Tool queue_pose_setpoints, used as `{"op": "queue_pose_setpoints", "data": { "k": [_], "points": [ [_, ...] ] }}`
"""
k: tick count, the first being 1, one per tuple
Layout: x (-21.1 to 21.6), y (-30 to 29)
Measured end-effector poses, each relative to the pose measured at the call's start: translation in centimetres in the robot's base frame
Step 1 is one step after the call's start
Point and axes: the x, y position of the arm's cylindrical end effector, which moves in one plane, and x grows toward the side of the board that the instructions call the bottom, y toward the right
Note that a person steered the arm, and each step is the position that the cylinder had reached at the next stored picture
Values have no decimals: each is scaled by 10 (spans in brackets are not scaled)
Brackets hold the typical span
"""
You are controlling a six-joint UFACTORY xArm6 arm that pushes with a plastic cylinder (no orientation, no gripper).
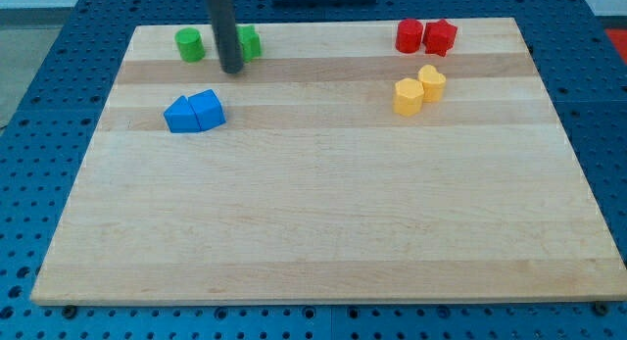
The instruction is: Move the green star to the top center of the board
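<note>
The green star [251,42] sits near the view's top left of the wooden board [323,213], partly hidden behind my rod. My tip [231,70] rests on the board just left of and slightly below the star, touching or nearly touching it. A green cylinder [190,45] stands to the left of the tip, apart from it.
Two blue blocks [194,113] sit together below the tip at the view's left. A red cylinder [409,35] and a red star [440,36] sit at the view's top right. Two yellow blocks [419,90] sit below them.
</note>
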Motion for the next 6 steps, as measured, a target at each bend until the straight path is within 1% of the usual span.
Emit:
{"op": "queue_pose_setpoints", "data": {
  "k": [1, 5, 6],
  "points": [
    [-4, 0],
    [-64, 1],
    [-68, 1]
  ]
}}
